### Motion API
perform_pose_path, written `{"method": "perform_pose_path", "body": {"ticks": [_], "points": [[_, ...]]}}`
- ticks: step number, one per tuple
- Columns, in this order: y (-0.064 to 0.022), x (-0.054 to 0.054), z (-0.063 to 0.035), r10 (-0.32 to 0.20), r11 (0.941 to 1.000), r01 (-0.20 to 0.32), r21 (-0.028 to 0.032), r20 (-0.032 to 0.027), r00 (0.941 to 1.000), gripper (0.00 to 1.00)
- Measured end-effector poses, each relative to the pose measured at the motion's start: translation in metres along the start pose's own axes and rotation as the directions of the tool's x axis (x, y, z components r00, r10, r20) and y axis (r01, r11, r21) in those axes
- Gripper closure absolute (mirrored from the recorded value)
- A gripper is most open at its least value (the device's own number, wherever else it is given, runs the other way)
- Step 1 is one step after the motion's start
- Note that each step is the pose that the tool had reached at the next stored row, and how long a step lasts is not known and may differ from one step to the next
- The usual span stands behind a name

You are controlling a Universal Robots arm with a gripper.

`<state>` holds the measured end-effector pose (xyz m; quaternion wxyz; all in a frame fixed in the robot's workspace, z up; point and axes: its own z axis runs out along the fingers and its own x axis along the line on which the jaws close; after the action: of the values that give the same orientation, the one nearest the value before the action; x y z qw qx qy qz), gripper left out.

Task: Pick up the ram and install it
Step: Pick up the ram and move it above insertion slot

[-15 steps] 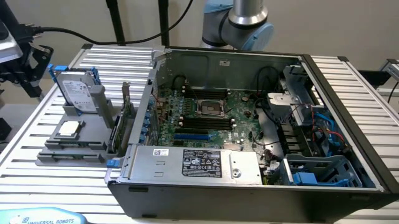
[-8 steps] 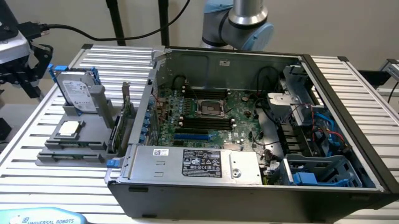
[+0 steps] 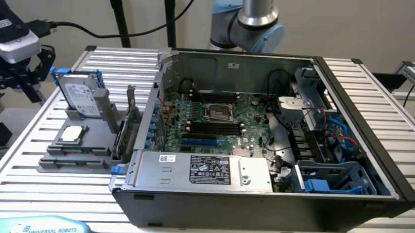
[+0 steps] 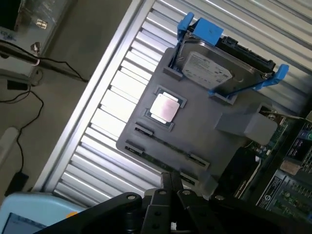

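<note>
Two ram sticks stand on edge in the front grooves of a grey fixture (image 3: pixel 97 145) on the slatted table; the nearer-to-CPU ram (image 3: pixel 77 151) (image 4: pixel 166 145) is a thin greenish strip. My gripper (image 3: pixel 26 77) hangs high at the exterior view's left, above and beyond the fixture, holding nothing I can see. In the wrist view the gripper (image 4: pixel 173 189) looks down on the fixture, some way above the ram. The open computer case (image 3: pixel 363 111) lies to the exterior view's right, with black memory slots (image 3: pixel 214 127) on its motherboard.
On the fixture also sit a hard drive in a blue caddy (image 3: pixel 81 97) (image 4: pixel 214 63), a CPU (image 3: pixel 71 133) (image 4: pixel 165 107) and an upright green expansion card (image 3: pixel 133 121). A power supply (image 3: pixel 201 170) fills the case's front. Cables run on the floor (image 4: pixel 29 97).
</note>
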<state>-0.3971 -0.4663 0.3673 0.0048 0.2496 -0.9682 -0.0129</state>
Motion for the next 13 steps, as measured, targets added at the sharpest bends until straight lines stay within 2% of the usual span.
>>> {"method": "perform_pose_path", "body": {"ticks": [3,7,10,13], "points": [[0.0,0.0,0.0004,-0.056,0.9985,0.056,0.0001,-0.0015,0.9985,0.89],[0.0,0.0,0.001,-0.128,0.9918,0.128,0.0001,-0.0036,0.9918,0.89],[-0.0001,0.0,0.0015,-0.181,0.9835,0.181,0.0001,-0.005,0.9835,0.89],[-0.0001,0.0,0.0021,-0.235,0.9719,0.235,-0.0001,-0.0065,0.9719,0.89]]}}
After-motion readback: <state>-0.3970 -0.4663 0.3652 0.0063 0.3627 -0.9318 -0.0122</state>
